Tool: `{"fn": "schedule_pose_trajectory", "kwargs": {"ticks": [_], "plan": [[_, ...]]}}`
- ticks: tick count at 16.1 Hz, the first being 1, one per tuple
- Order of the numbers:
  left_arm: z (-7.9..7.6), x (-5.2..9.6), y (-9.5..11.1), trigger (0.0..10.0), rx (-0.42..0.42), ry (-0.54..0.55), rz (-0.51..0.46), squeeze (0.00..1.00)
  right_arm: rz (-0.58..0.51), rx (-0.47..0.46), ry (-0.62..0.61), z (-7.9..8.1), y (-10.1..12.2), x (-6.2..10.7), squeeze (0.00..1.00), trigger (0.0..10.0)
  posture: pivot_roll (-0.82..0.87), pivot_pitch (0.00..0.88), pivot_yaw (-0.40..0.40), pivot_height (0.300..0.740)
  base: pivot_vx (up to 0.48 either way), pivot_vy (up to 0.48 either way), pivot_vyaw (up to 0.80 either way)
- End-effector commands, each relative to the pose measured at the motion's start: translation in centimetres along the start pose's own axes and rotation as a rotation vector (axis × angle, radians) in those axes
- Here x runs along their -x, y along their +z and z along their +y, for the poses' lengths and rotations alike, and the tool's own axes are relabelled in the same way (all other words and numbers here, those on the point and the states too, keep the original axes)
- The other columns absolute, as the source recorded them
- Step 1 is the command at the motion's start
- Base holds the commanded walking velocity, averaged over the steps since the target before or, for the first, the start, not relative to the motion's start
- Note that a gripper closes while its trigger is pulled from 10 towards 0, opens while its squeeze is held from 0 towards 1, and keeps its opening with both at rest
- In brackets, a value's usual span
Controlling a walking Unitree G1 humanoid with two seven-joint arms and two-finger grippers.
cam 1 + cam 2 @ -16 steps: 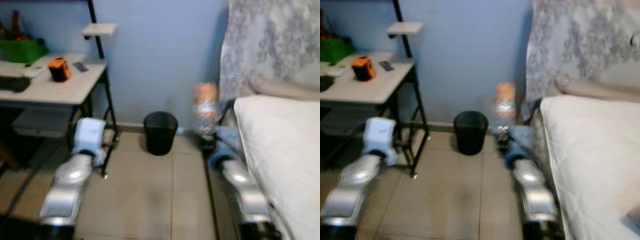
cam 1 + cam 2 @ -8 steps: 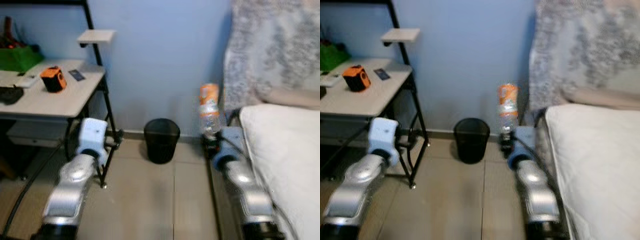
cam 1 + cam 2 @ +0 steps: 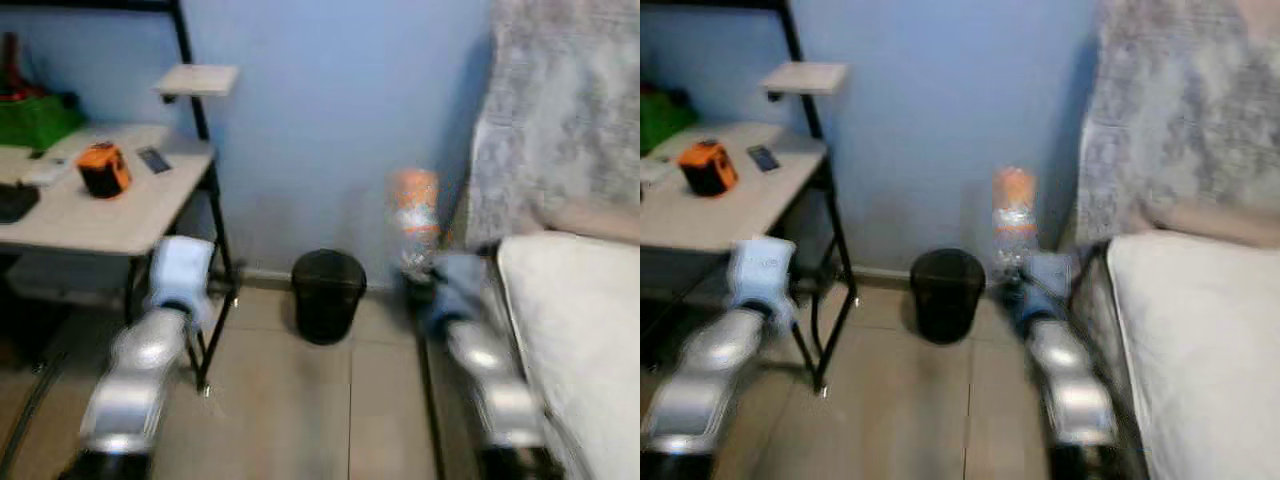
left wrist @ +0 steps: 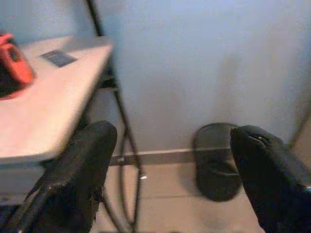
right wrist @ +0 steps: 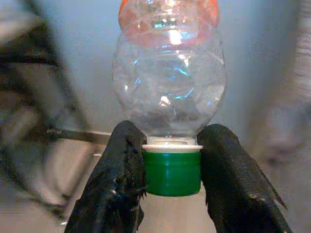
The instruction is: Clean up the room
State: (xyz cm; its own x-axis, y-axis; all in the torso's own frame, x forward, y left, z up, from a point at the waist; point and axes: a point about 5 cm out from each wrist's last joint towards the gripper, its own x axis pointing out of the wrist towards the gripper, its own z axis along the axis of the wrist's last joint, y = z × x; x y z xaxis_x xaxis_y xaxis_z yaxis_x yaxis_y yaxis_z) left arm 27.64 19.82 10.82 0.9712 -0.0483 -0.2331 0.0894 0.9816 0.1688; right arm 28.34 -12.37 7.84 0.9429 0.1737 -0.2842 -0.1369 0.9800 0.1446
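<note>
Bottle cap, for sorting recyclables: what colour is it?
Green; the bottle cap shows best in the right wrist view.

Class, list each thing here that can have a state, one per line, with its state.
Plastic bottle: empty, held by its green cap, neck down.
Right gripper: shut on the bottle's cap.
Left gripper: open, holding nothing.
Black waste bin: upright on the floor, open-topped.
Orange device: resting on the desk.

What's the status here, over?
Right claw shut on bottle by its green cap. Left claw open, idle. Black bin ahead, floor path open.
</note>
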Motion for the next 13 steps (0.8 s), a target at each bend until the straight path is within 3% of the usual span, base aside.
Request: {"fn": "schedule_pose_trajectory", "kwargs": {"ticks": [1, 13], "plan": [[-0.78, -0.18, 0.69, 10.0, 0.0, -0.027, -0.026, 0.0, -0.012, 0.014, -0.048, -1.35, 0.28, 0.2, 0.0, 10.0, 0.02, 0.0, 0.009, 0.74, 0.319, 0.0, 0.0], [-0.75, -0.16, 0.81, 10.0, 0.002, -0.031, -0.025, 0.0, -0.001, 0.014, -0.064, -1.57, 0.13, 0.18, 0.0, 10.0, 0.02, 0.0, 0.01, 0.74, 0.317, 0.0, 0.0]]}}
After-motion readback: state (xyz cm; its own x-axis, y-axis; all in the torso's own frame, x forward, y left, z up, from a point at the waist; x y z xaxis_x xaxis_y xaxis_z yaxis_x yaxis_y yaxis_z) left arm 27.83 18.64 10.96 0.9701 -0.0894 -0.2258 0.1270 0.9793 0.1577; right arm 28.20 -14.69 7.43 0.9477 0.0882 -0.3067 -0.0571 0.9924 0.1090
